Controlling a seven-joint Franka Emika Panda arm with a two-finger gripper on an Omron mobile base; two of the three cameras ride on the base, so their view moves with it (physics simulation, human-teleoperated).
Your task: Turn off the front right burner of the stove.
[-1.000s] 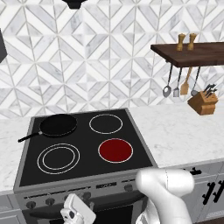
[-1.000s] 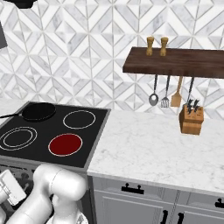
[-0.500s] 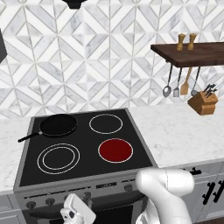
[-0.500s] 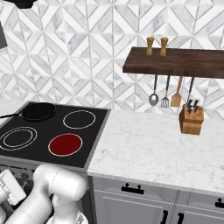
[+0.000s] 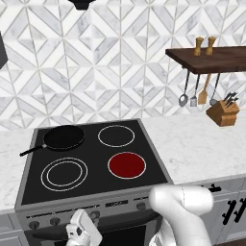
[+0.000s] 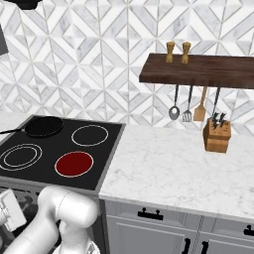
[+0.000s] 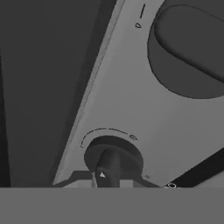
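Observation:
The front right burner (image 5: pixel 127 165) glows as a solid red disc on the black glass stove (image 5: pixel 29 185); in the right base view the burner (image 6: pixel 74 164) is red too. My gripper (image 5: pixel 78 230) hangs low, close in front of the grey steel front panel (image 5: pixel 117 205), near its left-hand knobs. In the hand view one dark round knob (image 7: pixel 113 158) with a raised bar sits very close at the bottom centre, and a second knob (image 7: pixel 188 48) is at the top right. The fingertips are hidden at the bottom edge, so I cannot tell how the jaws stand.
A black frying pan (image 5: pixel 64 137) rests on the back left zone. Front left is a double-ringed zone (image 5: pixel 64 173), back right a single-ringed one (image 5: pixel 116 135). To the right are a marble counter (image 6: pixel 173 168), a knife block (image 6: pixel 217 135) and a wall shelf (image 6: pixel 198 69) with hanging utensils.

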